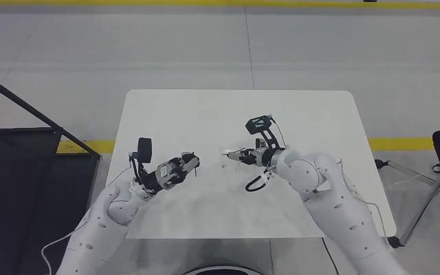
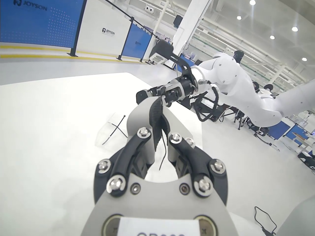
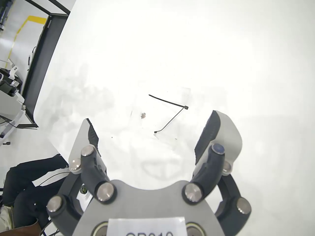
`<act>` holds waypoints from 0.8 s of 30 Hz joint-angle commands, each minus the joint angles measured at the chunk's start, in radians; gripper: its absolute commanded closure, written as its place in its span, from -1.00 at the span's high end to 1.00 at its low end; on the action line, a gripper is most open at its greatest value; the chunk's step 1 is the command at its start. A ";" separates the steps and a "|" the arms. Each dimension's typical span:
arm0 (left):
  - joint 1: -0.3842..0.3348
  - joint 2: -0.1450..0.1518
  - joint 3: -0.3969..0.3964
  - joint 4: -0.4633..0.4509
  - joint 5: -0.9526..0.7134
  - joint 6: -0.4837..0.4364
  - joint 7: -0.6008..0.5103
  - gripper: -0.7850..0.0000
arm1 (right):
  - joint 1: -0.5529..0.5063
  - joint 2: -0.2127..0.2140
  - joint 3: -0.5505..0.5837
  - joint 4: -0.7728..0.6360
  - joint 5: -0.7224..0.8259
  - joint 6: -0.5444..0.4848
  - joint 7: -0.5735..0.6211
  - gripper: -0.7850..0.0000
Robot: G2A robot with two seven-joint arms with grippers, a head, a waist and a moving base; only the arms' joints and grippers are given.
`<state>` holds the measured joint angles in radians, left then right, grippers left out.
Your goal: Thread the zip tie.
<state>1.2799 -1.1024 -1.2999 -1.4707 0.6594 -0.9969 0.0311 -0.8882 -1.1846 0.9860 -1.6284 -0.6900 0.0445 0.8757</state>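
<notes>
My left gripper point(image 2: 157, 106) is shut on a thin black zip tie point(image 2: 163, 148), whose tail hangs down between the fingers. In the top view the left gripper point(image 1: 191, 163) hovers over the table's front left, pointing toward the right gripper point(image 1: 237, 157). My right gripper point(image 3: 151, 117) is open with nothing between its pads, held above two more black zip ties point(image 3: 169, 104) that lie crossed on a clear plastic sheet point(image 3: 157, 124). From the left wrist view these loose ties point(image 2: 115, 128) lie on the table below the right gripper point(image 2: 145, 94).
The white table point(image 1: 309, 124) is bare apart from the plastic sheet. A black barrier frame point(image 1: 34, 117) stands past the table's left edge. A black cable point(image 1: 256, 184) loops under the right wrist.
</notes>
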 commanded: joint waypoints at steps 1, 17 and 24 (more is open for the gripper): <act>0.002 0.000 0.000 -0.003 0.000 0.013 0.001 -1.00 | -0.012 0.000 -0.005 -0.006 -0.019 -0.003 -0.020 1.00; 0.020 -0.015 -0.002 -0.028 0.264 0.079 0.194 -1.00 | 0.149 -0.042 -0.114 0.136 -0.082 0.112 0.144 0.67; 0.020 -0.015 -0.002 -0.028 0.264 0.079 0.194 -1.00 | 0.213 -0.070 -0.160 0.236 -0.081 0.146 0.149 -0.06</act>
<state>1.2998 -1.1174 -1.3018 -1.4984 0.9230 -0.9175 0.2251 -0.6815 -1.2519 0.8306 -1.4027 -0.7699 0.1854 1.0259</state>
